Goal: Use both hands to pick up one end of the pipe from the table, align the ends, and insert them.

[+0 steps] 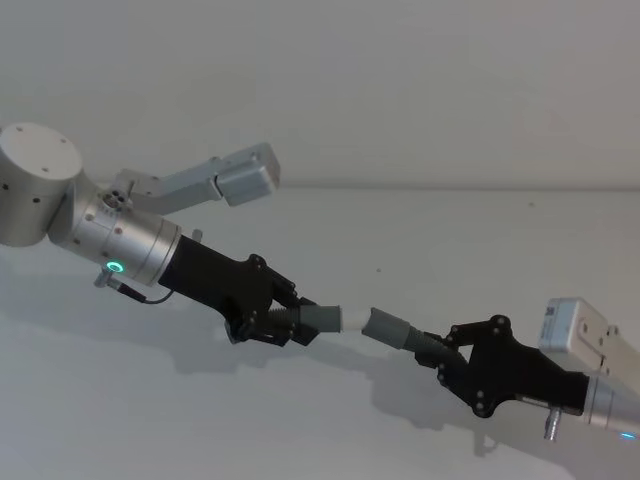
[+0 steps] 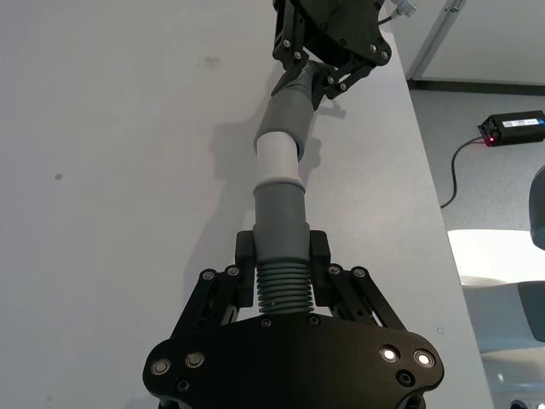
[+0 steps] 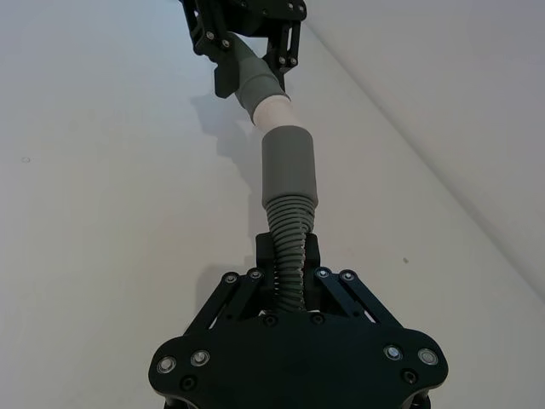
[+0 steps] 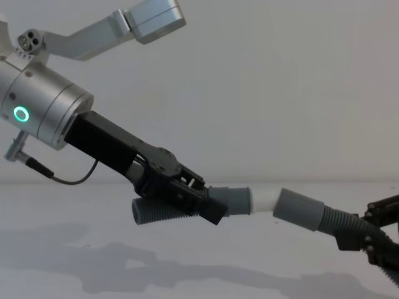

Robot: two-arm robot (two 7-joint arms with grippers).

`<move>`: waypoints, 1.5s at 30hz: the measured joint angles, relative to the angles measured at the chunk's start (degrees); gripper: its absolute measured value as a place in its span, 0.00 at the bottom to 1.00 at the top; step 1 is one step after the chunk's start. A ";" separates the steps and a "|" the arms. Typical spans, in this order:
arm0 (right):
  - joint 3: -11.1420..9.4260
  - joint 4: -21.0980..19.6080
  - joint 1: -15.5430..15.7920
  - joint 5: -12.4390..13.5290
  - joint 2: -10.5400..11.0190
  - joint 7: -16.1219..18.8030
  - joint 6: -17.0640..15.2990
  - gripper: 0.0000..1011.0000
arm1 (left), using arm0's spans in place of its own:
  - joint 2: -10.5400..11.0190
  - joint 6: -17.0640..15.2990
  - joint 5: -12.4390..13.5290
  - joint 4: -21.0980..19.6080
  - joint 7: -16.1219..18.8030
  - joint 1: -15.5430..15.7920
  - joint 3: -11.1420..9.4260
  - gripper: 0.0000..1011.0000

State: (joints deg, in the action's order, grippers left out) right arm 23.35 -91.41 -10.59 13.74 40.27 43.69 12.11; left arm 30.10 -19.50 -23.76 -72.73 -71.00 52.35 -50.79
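The left gripper [image 1: 283, 322] and right gripper [image 1: 437, 352] each grasp a hose piece, cuffs pointing end to end, white spigot [image 1: 357, 320] just short of the other cuff [image 1: 387, 328].

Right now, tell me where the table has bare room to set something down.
The table lies bare beyond the two hose pieces and in front of the left gripper. It is crowded in the middle, where the white spigot nearly meets the grey cuff held by the right gripper.

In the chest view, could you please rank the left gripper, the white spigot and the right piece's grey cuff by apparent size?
1. left gripper, by far the largest.
2. right piece's grey cuff.
3. white spigot, smallest, though partly hidden where it meets the cuff.
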 joint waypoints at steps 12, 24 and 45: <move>0.61 0.28 -0.57 0.40 0.07 -0.25 -0.42 0.14 | -0.16 0.19 -0.25 0.26 -0.67 0.75 -1.04 0.35; 1.21 0.51 -1.20 0.83 0.43 -0.22 -0.95 0.14 | -0.08 -0.26 -0.43 0.33 -0.75 1.24 -1.78 0.35; 1.53 0.64 -1.51 1.06 0.70 -0.01 -1.27 0.14 | 0.04 -0.64 -0.53 0.40 -0.72 1.52 -2.14 0.35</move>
State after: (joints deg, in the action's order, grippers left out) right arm 24.87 -90.77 -12.10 14.81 40.98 43.68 10.83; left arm 30.14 -20.14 -24.29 -72.32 -71.72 53.86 -52.92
